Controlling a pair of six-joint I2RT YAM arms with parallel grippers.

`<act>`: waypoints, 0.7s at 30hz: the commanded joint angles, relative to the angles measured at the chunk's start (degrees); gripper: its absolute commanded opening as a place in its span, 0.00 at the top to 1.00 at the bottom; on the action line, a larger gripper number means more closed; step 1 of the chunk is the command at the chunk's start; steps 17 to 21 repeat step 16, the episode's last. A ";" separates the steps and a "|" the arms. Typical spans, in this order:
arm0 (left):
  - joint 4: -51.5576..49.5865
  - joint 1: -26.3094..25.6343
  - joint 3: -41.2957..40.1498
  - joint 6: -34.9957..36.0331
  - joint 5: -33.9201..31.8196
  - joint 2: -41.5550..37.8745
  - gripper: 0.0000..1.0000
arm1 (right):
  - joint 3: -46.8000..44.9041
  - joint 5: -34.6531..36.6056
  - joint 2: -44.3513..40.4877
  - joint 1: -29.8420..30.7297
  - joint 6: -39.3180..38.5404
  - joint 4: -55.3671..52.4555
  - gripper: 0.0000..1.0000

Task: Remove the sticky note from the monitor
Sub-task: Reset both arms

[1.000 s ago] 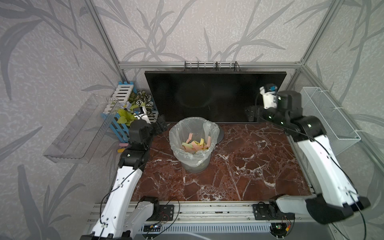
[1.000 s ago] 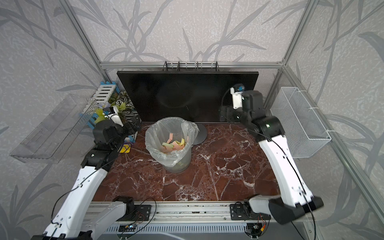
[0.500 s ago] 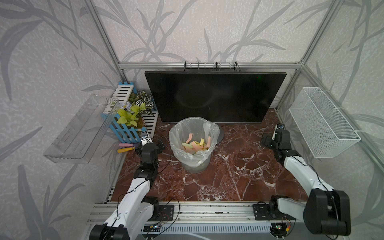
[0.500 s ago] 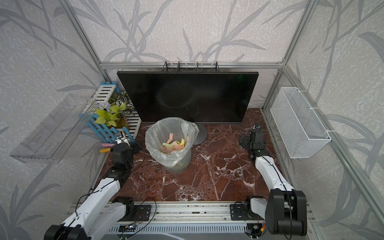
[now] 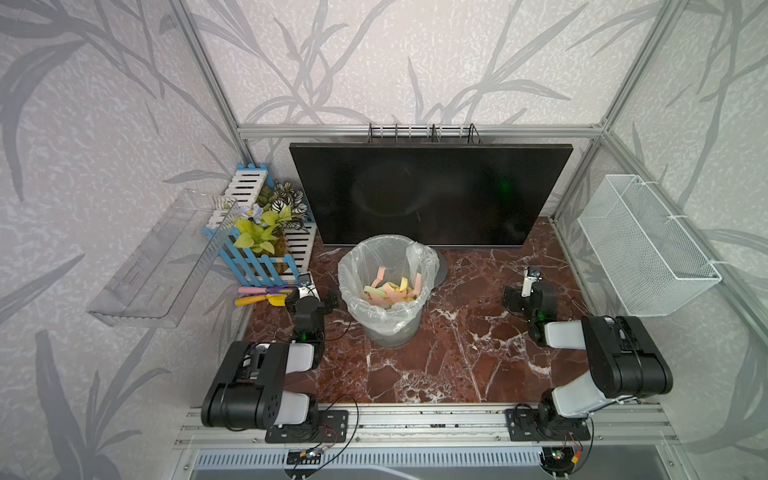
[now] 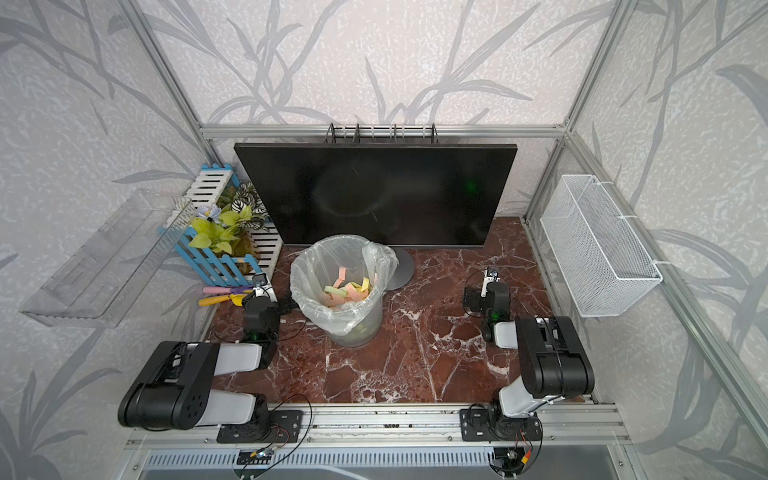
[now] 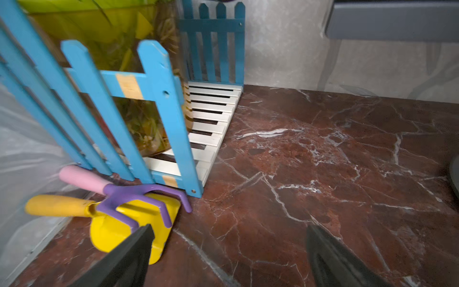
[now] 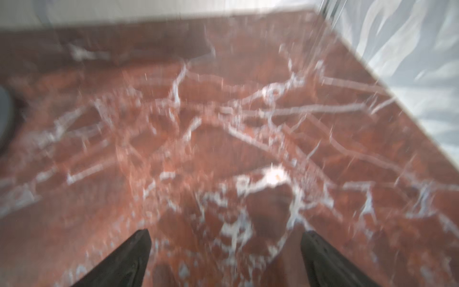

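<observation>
Monitor [image 5: 428, 195] stands upright at the back of the marble surface [image 5: 457, 353], screen dark, its round grey foot [image 5: 441, 270] partly hidden behind the lined bin [image 5: 388, 328] that holds coloured paper slips [image 5: 390, 289]. Left end effector [image 7: 228, 231] sits low over the surface, jaws spread wide with nothing between them, pointing toward the blue fence planter [image 7: 164, 104] and the toy trowel [image 7: 106, 231], well in front of the monitor's lower left corner. Right end effector [image 8: 226, 233]: jaws equally far apart, gripping nothing, low over bare marble, well apart from the screen's right end.
</observation>
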 commanded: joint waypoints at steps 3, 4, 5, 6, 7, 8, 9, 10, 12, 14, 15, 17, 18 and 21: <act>9.51 0.22 1.36 2.47 5.06 3.05 0.00 | -0.29 6.66 -1.08 0.75 1.22 6.92 0.01; 14.02 0.22 0.18 2.72 5.13 4.16 0.00 | -1.12 6.51 -0.31 0.81 0.96 9.94 0.01; 14.99 0.22 0.02 2.88 5.14 4.22 0.00 | -1.69 6.44 0.58 0.76 0.55 12.60 0.01; 12.27 0.22 0.88 2.68 5.24 3.34 0.00 | -1.81 6.21 0.58 0.79 0.47 12.99 0.01; 8.19 0.22 1.75 2.49 5.48 2.30 0.00 | -1.53 6.15 0.17 0.80 0.60 11.73 0.01; 10.13 0.22 1.20 2.71 5.32 3.11 0.00 | -0.92 6.62 0.30 0.80 0.77 10.78 0.01; 12.10 0.22 0.69 2.73 5.31 3.59 0.00 | -0.95 6.67 0.41 0.84 0.84 10.79 0.01; 11.10 0.22 1.10 2.63 5.22 2.95 0.00 | -1.03 6.72 0.68 0.89 0.71 11.47 0.01; 9.68 0.22 1.37 2.58 5.24 2.97 0.00 | -1.04 6.66 0.71 0.87 0.78 11.42 0.01; 9.57 0.22 1.52 2.58 5.32 2.70 0.00 | -1.09 6.66 0.71 0.89 0.70 11.55 0.01; 8.58 0.22 1.59 2.47 5.30 2.68 0.00 | -1.10 6.66 0.71 0.85 0.71 11.63 0.01; 9.67 0.22 1.39 2.66 5.21 2.92 0.00 | -1.17 6.70 0.71 0.84 0.66 11.65 0.01; 9.67 0.22 1.39 2.66 5.21 2.92 0.00 | -1.17 6.70 0.71 0.84 0.66 11.65 0.01; 9.67 0.22 1.39 2.66 5.21 2.92 0.00 | -1.17 6.70 0.71 0.84 0.66 11.65 0.01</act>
